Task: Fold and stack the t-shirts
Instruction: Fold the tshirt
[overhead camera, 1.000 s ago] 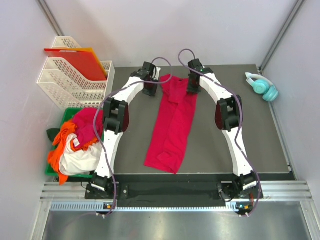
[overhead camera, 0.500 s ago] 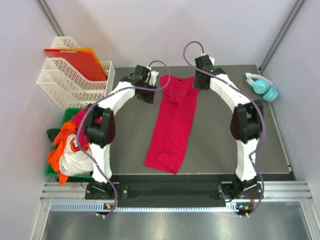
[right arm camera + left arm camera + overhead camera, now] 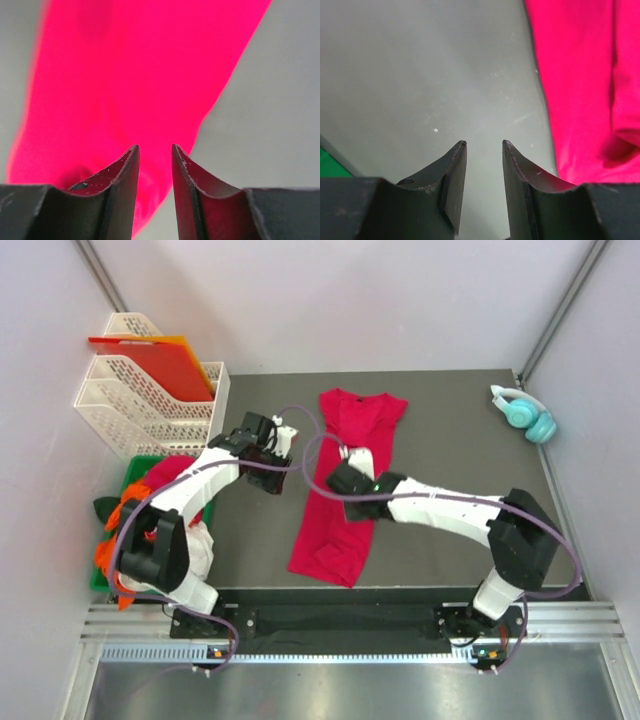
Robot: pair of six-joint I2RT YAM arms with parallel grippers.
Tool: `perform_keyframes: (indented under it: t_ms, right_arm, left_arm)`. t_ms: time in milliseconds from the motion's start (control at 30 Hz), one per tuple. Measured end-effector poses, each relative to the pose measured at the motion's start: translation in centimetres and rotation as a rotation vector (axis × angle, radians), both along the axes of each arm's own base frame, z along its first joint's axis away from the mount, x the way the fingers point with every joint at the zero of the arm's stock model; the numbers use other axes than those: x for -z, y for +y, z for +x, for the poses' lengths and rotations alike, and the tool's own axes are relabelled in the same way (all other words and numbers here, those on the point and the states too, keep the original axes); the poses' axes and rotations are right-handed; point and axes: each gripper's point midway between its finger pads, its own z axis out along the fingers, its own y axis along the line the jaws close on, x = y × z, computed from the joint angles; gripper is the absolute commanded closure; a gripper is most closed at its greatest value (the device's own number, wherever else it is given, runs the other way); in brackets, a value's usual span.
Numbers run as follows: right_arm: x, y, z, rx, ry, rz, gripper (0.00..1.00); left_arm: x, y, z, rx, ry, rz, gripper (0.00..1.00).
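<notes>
Both my left tool and right tool stand part-open and empty; the crimson t-shirt is light, limp cloth, probably best pinched at its hem corners.

Bright, even overhead light — soft shadows, right wrist view blurred.

We see the crimson t-shirt lying as a long narrow strip on the dark table, collar at the far end. The right gripper is over its middle and the left gripper is just left of it. More t-shirts are heaped in a green bin at the left edge.
</notes>
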Motion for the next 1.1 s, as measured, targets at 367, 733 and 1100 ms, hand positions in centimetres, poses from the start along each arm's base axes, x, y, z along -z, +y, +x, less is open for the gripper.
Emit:
perform_keyframes:
  t_ms: [367,733,1100]
  right_arm:
    - [4.3,-1.2,-8.2,0.127,0.091,0.012,0.67]
    - [5.7,0.9,-13.4,0.118,0.129,0.055,0.65]
    - [8.2,0.5,-14.7,0.177,0.154,0.040,0.64]
  left_arm:
    - [0.9,-0.4,-1.5,0.010,0.045,-0.038,0.62]
    - [2.1,-1.0,-2.3,0.022,0.099,-0.067,0.62]
    - [3.1,-0.8,-3.0,0.021,0.133,-0.057,0.62]
